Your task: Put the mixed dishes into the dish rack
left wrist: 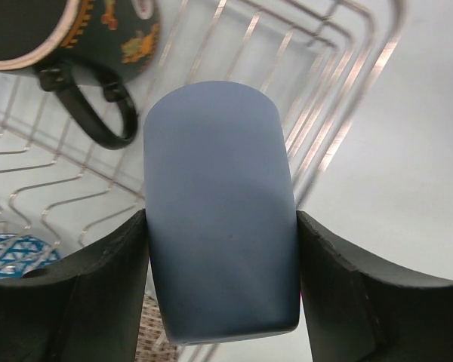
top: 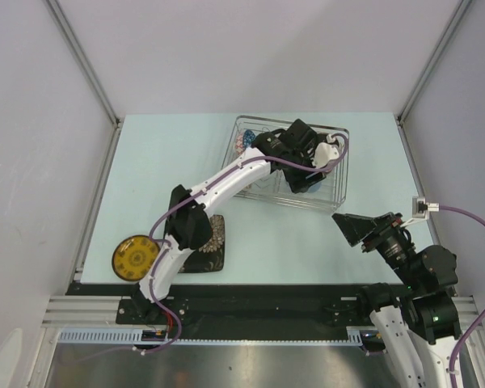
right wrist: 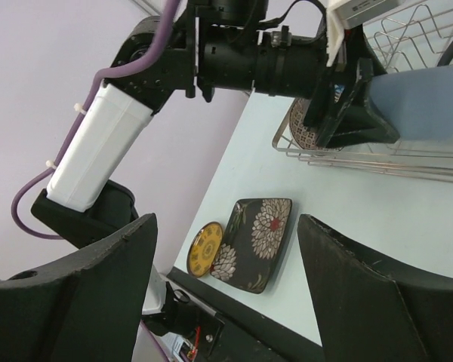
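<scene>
The light-blue cup point(left wrist: 220, 211) is pinched by its sides between the left jaws, hanging over the dish rack point(left wrist: 328, 83). Ahead of these jaws and to their left lies the black mug point(left wrist: 121, 38), its handle towards the cup. The blue patterned bowl point(left wrist: 11, 255) sits by the left finger. Better to lower slowly onto bare wire, clear of that handle, releasing only once the cup rests. The right jaws stand wide and empty over the desk point(right wrist: 362, 211)
</scene>
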`<state>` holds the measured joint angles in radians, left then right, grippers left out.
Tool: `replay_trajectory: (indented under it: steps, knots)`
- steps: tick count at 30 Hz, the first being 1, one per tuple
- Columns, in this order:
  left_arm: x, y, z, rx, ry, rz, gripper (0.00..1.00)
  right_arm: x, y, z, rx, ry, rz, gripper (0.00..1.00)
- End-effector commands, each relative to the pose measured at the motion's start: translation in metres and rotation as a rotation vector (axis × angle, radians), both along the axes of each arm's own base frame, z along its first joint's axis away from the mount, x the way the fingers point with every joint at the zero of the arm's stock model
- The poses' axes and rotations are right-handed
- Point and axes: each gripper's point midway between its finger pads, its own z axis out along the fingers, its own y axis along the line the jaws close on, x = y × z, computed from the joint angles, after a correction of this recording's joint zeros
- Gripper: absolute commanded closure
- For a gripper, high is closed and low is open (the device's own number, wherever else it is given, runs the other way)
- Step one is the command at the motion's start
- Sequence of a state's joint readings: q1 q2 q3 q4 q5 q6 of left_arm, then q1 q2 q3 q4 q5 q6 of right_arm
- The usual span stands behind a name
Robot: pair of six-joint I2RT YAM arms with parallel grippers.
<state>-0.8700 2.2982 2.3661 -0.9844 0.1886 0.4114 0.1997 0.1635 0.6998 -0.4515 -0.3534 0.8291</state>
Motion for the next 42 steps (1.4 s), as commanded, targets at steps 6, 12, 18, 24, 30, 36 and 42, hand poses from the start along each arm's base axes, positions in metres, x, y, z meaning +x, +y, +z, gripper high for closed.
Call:
replay_trajectory:
  steps: [6, 12, 18, 24, 30, 36, 42]
  knots:
    - [0.044, -0.017, -0.003, 0.026, -0.228, -0.014, 1.0, -0.008, -0.004, 0.001, -0.013, -0.018, -0.012, 0.21]
    - [0.028, -0.038, -0.025, 0.062, -0.256, -0.105, 1.0, -0.007, -0.005, -0.003, -0.016, -0.01, -0.018, 0.21]
    - [0.014, -0.053, -0.037, 0.082, -0.275, -0.161, 1.0, -0.008, -0.005, -0.007, -0.011, 0.002, -0.023, 0.21]
    - [0.011, -0.054, -0.053, 0.117, -0.278, -0.187, 0.99, -0.01, -0.008, -0.008, -0.004, 0.001, -0.035, 0.21]
    - [0.009, -0.051, -0.059, 0.133, -0.27, -0.186, 0.77, -0.011, -0.007, -0.006, 0.003, -0.002, -0.033, 0.21]
    - [0.006, -0.048, -0.044, 0.103, -0.277, -0.164, 0.27, -0.011, -0.007, -0.005, 0.01, -0.004, -0.032, 0.21]
    - [0.005, -0.049, -0.026, 0.057, -0.29, -0.136, 0.0, -0.014, -0.006, -0.002, 0.021, -0.008, -0.024, 0.2]
